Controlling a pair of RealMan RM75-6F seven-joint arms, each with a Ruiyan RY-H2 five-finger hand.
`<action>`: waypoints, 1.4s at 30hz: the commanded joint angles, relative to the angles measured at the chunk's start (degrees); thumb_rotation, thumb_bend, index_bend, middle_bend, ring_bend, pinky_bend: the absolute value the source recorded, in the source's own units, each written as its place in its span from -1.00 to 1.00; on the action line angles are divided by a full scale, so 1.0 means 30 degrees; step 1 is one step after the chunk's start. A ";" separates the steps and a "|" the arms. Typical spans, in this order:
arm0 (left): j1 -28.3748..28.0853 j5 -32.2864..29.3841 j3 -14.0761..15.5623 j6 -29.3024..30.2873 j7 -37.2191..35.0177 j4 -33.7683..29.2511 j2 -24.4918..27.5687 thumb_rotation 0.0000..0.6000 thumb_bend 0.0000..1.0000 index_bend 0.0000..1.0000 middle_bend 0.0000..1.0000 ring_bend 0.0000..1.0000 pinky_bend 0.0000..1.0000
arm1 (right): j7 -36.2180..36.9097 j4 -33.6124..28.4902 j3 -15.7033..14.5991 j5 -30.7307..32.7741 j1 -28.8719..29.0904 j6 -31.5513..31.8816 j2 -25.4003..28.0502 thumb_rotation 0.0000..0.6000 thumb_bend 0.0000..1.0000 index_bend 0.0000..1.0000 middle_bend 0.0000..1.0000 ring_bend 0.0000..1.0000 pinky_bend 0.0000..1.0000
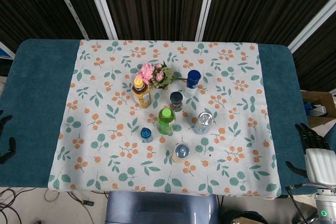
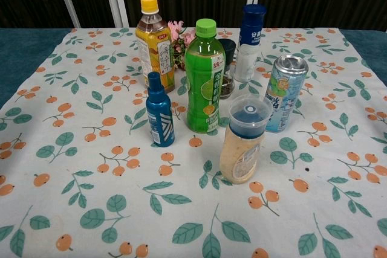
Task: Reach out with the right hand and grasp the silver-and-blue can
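Observation:
The silver-and-blue can (image 1: 202,122) (image 2: 283,93) stands upright on the patterned cloth, right of the green bottle (image 1: 166,120) (image 2: 204,77). My right hand (image 1: 314,145) hangs off the table's right edge, far from the can, its dark fingers apart and holding nothing. My left hand (image 1: 5,136) shows only as dark fingertips at the far left edge of the head view, over the table's left end; whether it holds anything is hidden. Neither hand appears in the chest view.
Around the can stand a white bottle with a blue cap (image 1: 192,83) (image 2: 248,42), a dark-lidded jar (image 1: 176,101) (image 2: 227,67), a clear-capped sauce bottle (image 1: 181,153) (image 2: 243,139), a small blue bottle (image 1: 146,134) (image 2: 159,109), a yellow-capped tea bottle (image 1: 140,92) (image 2: 155,41) and pink flowers (image 1: 155,74).

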 commanded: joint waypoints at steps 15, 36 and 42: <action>0.0020 0.0029 -0.0020 0.0061 -0.0008 0.0046 0.0015 1.00 0.06 -0.67 -0.89 -0.92 -1.00 | 0.0167 0.0071 0.0115 0.0079 0.0127 -0.0125 -0.0218 1.00 -0.69 -0.93 -0.81 -0.72 -0.58; 0.0196 0.0214 0.0092 0.0264 -0.0101 -0.0176 0.0056 1.00 0.06 -0.67 -0.89 -0.92 -1.00 | 1.7366 -0.0214 0.1349 0.1022 0.4040 -0.7410 0.0349 1.00 -0.87 -0.98 -0.85 -0.82 -0.63; 0.0167 -0.0007 0.0038 0.0118 -0.0081 -0.0239 0.0106 1.00 0.06 -0.67 -0.89 -0.92 -1.00 | 1.9183 0.0782 0.2220 0.2174 0.5493 -0.9250 -0.0930 1.00 -0.91 -0.98 -0.86 -0.82 -0.65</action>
